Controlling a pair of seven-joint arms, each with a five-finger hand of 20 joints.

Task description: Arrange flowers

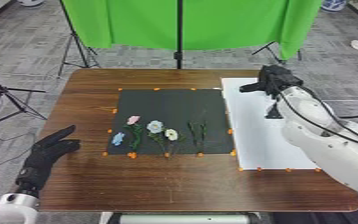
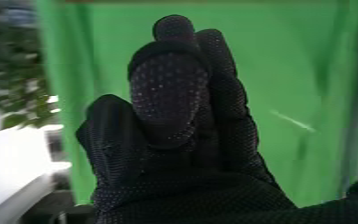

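Flowers: lying on the dark mat [image 1: 162,102], grouped in its near half. Blue bloom [image 1: 118,139] leftmost, near the mat's left edge. Pink bloom [image 1: 133,120] is farther back and a bit right, green stem running toward the near edge. Pale blue-white bloom [image 1: 155,126] next, then white bloom with yellow centre [image 1: 171,134] to its right, slightly nearer the robot. Two slim green stems [image 1: 203,132] lie side by side, right of the blooms.

Right hand [image 1: 280,80]: above the far part of the white board [image 1: 273,150], well apart from the flowers. In the right wrist view its fingers [image 2: 216,50] point up, mostly straight and close together, one leaning in front of the rest; nothing seen pinched. Small dark piece [image 1: 274,112] just on the robot's side of that hand, over the board; can't tell if it's arm hardware or a loose part.

Left hand [image 1: 44,152]: at the table's left side, left of the mat, fingers extended and thumb spread off them, holding nothing.

Rest: board sits right beside the mat on the brown table [image 1: 171,187], orange marks around both. Green cloth [image 1: 140,25] beyond the far edge, black tripod [image 1: 73,40] by it
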